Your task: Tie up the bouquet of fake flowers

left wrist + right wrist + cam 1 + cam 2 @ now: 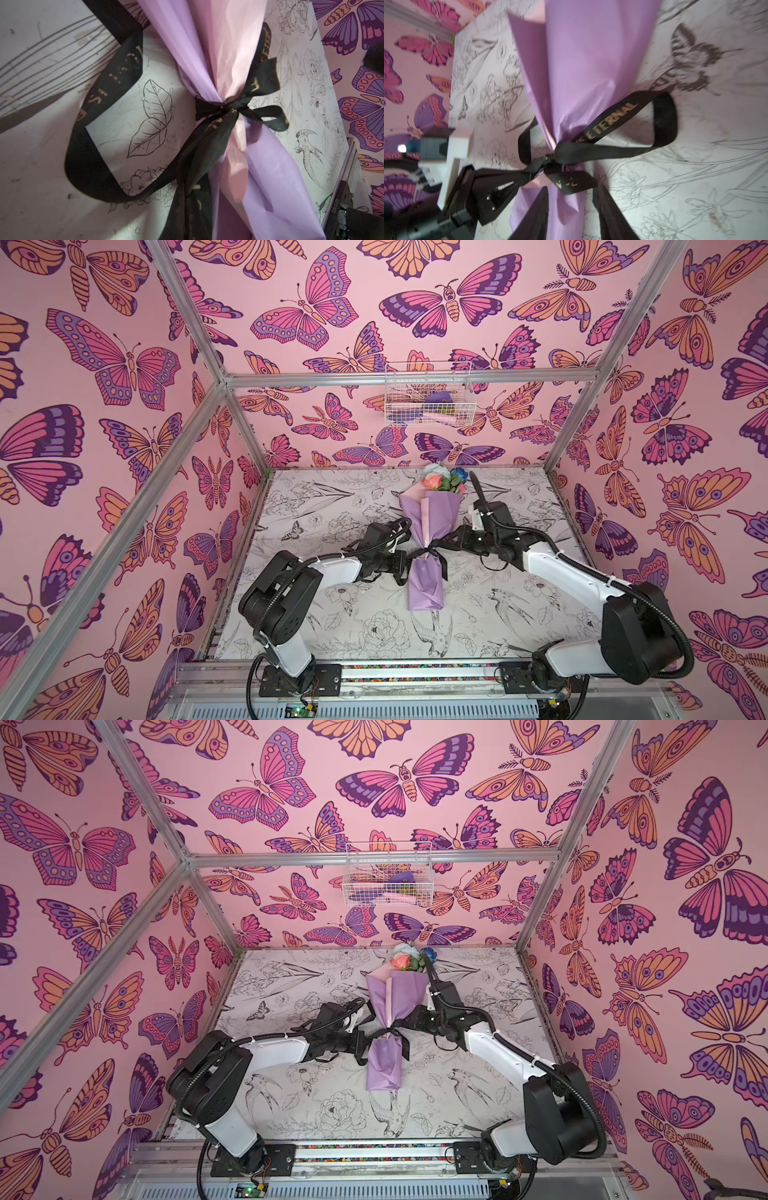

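Only legible text is the gold capitals on the black ribbon (612, 118) tied round the bouquet of fake flowers (581, 62). In the right wrist view, "ETERNAL" reads clearly along one strand of the loop. The letters before it run into the knot and are unreadable. The short tail by the knot has a few gold marks, not legible. In the left wrist view the same ribbon (116, 79) shows lettering worn to fragments; the far strand looks like "SETERN". A printed number runs down a black module (342, 195) at the worktop edge, too small to read.
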You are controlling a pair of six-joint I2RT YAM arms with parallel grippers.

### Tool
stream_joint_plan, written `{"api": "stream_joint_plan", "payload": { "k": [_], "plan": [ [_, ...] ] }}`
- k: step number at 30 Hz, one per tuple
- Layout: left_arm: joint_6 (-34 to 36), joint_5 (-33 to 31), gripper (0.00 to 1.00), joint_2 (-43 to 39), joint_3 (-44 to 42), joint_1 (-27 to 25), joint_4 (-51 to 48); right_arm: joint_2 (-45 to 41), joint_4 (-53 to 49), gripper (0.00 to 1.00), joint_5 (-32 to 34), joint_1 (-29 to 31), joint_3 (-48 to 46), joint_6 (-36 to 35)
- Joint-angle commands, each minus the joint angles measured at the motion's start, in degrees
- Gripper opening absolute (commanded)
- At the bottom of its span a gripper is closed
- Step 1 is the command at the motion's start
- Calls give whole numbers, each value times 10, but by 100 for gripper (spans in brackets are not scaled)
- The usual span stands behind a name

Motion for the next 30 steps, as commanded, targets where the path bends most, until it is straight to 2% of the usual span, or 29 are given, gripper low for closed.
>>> {"api": "stream_joint_plan", "payload": {
  "k": [1, 7, 15, 20, 25, 30],
  "plan": [
    [-6, 11, 0, 9, 2, 2, 2, 33, -53, 42, 41, 30, 36, -42],
    [-12, 17, 0, 14, 3, 1, 8, 109, -105, 44, 78, 79, 100, -83],
    [-15, 20, 0, 19, 2, 2, 11, 138, -118, 46, 88, 99, 134, -100],
    [-18, 21, 0, 20, 3, 2, 15, 163, -153, 45, 123, 118, 160, -115],
    [-19, 24, 0, 23, 3, 3, 18, 178, -175, 42, 147, 129, 177, -119],
    [-25, 28, 0, 27, 0, 2, 25, 176, -182, 32, 164, 130, 182, -119]
  ]
}}
